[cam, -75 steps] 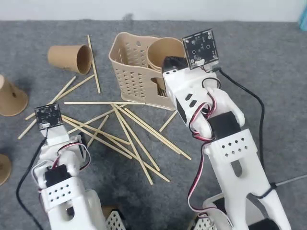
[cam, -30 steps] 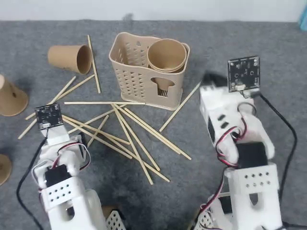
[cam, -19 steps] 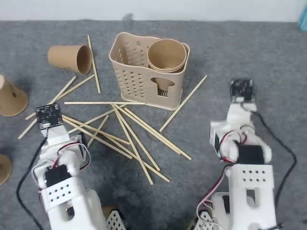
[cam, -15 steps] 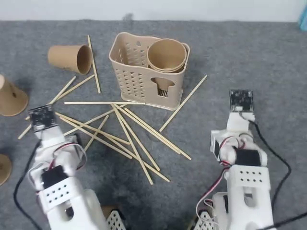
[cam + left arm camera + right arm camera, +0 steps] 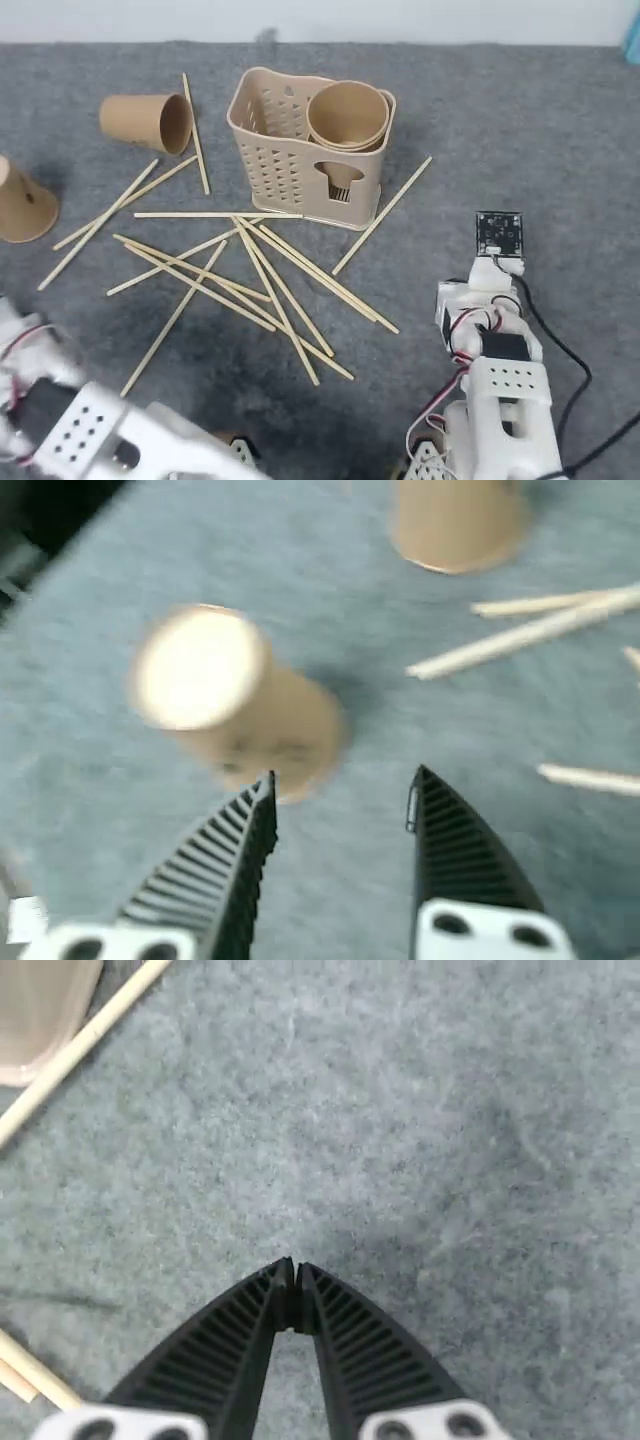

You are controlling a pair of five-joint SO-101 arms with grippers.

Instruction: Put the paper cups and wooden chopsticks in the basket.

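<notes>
Change: the right arm, over the beige perforated plastic basket (image 5: 285, 165) 2.5 s ago, has drawn back to the near right of the table. In the last half second the left arm has swung away from the chopstick pile into the near left corner.
Right gripper (image 5: 293, 1270): its black toothed jaws are pressed together with nothing between them, low over the bare grey carpet (image 5: 520, 120).
Left gripper (image 5: 343, 785): its jaws are spread wide and empty. The picture is blurred here.
Mouth-down brown paper cup (image 5: 235, 715): it stands base up on the carpet just beyond one fingertip of the left gripper, to that side and not between the jaws. Whether the tip touches it cannot be told.
Nested brown paper cups (image 5: 347, 115): upright inside the basket, at its right end.
Side-lying brown paper cup (image 5: 145, 122): on the carpet left of the basket and apart from it, with its mouth turned toward the basket.
Edge-cut brown paper cup (image 5: 20, 205): at the far left of the high view, partly cut off by the frame.
Pale wooden chopsticks (image 5: 262, 272): scattered and crossing one another on the carpet in front of the basket, all outside it.
Slanting chopstick (image 5: 383, 214): it lies just beside the basket's near right corner. The right wrist view shows it (image 5: 80, 1040) next to that corner (image 5: 35, 1010).
Far chopstick (image 5: 196, 132): it lies between the side-lying cup and the basket.
</notes>
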